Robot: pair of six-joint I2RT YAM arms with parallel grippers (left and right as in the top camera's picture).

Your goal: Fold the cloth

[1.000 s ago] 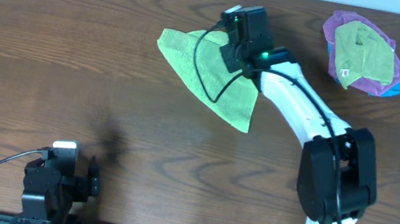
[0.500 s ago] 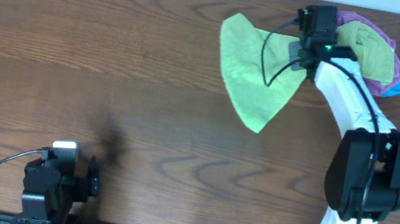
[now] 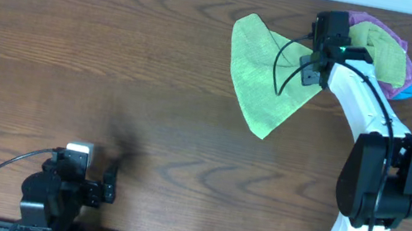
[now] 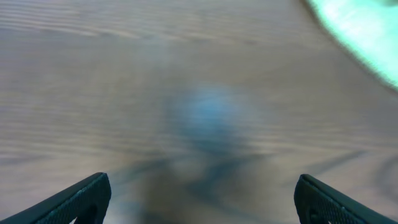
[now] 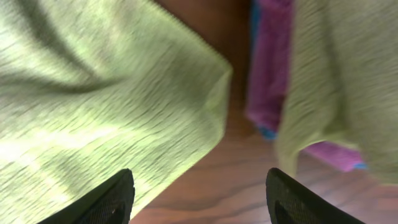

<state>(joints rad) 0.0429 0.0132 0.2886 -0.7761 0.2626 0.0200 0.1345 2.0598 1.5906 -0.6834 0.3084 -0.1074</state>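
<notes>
The light green cloth [image 3: 267, 75] lies on the wooden table as a rough triangle, its point towards the front. My right gripper [image 3: 325, 47] hovers over the cloth's right corner, next to the pile of cloths. In the right wrist view the right gripper [image 5: 200, 186] is open, with bare table between its fingers. The green cloth [image 5: 93, 93] spreads to its left, partly under the left finger. My left gripper [image 3: 105, 191] sits at the front left, far from the cloth. It is open [image 4: 202, 199] over blurred bare wood.
A pile of cloths [image 3: 383, 57] lies at the back right: a green one on purple, with blue beneath. In the right wrist view the purple cloth [image 5: 270, 62] and its green top layer [image 5: 348, 74] lie close beside the cloth's corner.
My right gripper carried the green cloth to the right, towards the pile, then opened and let it go. My left arm has shifted slightly to the right.
</notes>
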